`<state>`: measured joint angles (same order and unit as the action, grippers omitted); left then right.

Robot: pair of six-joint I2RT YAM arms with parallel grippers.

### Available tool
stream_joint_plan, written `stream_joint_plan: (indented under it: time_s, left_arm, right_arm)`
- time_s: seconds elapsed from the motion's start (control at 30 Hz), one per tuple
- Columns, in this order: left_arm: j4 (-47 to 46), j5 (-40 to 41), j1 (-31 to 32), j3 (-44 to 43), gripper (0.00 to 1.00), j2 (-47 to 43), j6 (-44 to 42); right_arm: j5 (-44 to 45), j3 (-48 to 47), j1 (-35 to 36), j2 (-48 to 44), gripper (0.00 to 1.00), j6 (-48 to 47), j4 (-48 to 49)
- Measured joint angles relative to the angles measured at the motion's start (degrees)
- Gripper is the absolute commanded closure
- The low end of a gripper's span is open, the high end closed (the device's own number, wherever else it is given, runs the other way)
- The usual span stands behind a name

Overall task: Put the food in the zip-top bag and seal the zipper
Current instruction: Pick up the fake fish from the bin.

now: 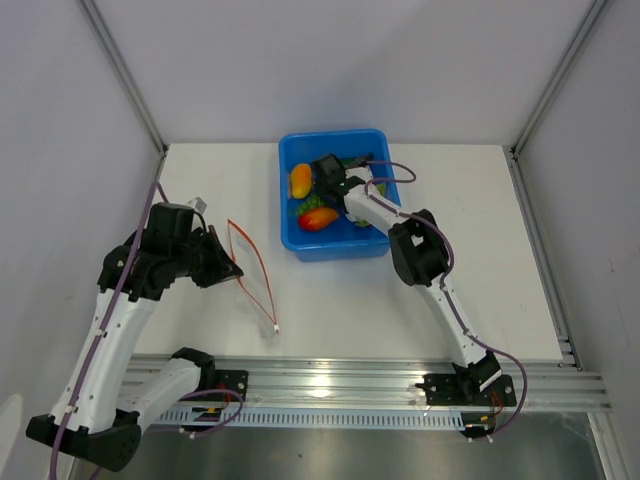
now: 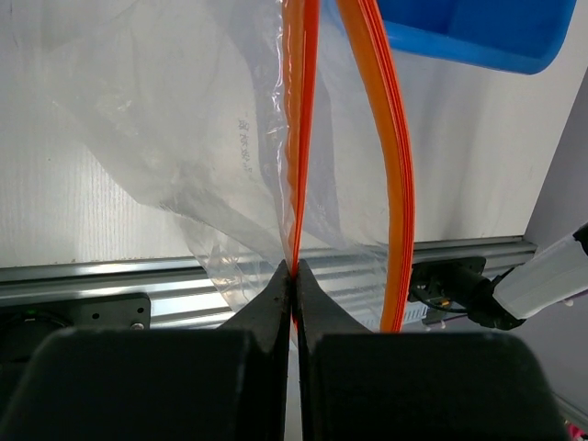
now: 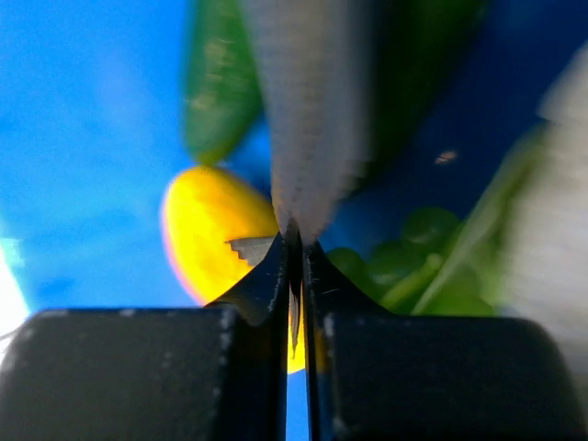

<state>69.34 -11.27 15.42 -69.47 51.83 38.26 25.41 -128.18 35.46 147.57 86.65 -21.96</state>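
Overhead, the white table (image 1: 450, 260) is under everything. A blue plastic tub (image 1: 340, 246) sits toward 12 o'clock on it.

At about 8 o'clock from the tub, apart from it, hangs the clear crinkly zip-top bag (image 2: 184, 138). Its film hangs from my left gripper, above the tabletop. The bag's red-orange zipper strip (image 2: 299, 138) has its two tracks apart, so the mouth gapes. One track runs straight into my left gripper (image 2: 294, 271), whose jaws are pressed together on it. The other track bows away toward 3 o'clock in that wrist view.

My right gripper (image 3: 294, 241) is down inside the tub, its jaws nearly touching. A thin edge of the grey ribbed toy fish (image 3: 308, 119) is pinched between them. The fish stretches off toward 12 o'clock, blurred in the wrist view.

An orange-yellow toy mango (image 3: 207, 239) lies just at 9 o'clock of my right fingertips, on the tub floor. A red-orange toy fruit (image 1: 318, 218) rests near the tub's front wall, at 6 o'clock of the mango in the overhead view. A green toy cucumber shows at 11 o'clock of the fish in the right wrist view. More green pieces lie at 3 o'clock, too blurred to tell apart.
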Motion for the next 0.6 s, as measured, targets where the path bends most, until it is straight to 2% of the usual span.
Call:
stream_joint_plan:
  time_s: [0.17, 0.3, 0.47, 0.6]
  left_arm:
    - [-0.9, -0.81, 0.0, 0.0, 0.99, 1.57, 0.0]
    - [-1.09, -0.94, 0.0, 0.0, 0.99, 3.39, -0.26]
    - [-1.33, -0.92, 0.0, 0.09, 0.99, 5.38, -0.31]
    - [-1.66, -0.85, 0.0, 0.17, 1.0, 5.66, -0.31]
  right_arm:
    - [-1.99, 9.27, 0.2, -5.09, 1.0, -3.04, 2.32]
    - [-4.98, 17.4, 0.2, -12.74, 1.0, -8.9, 4.37]
    - [-10.45, 28.39, -0.24, -26.21, 1.0, -19.89, 8.13]
    - [-18.25, 29.62, -1.38, -33.73, 1.0, -28.92, 9.44]
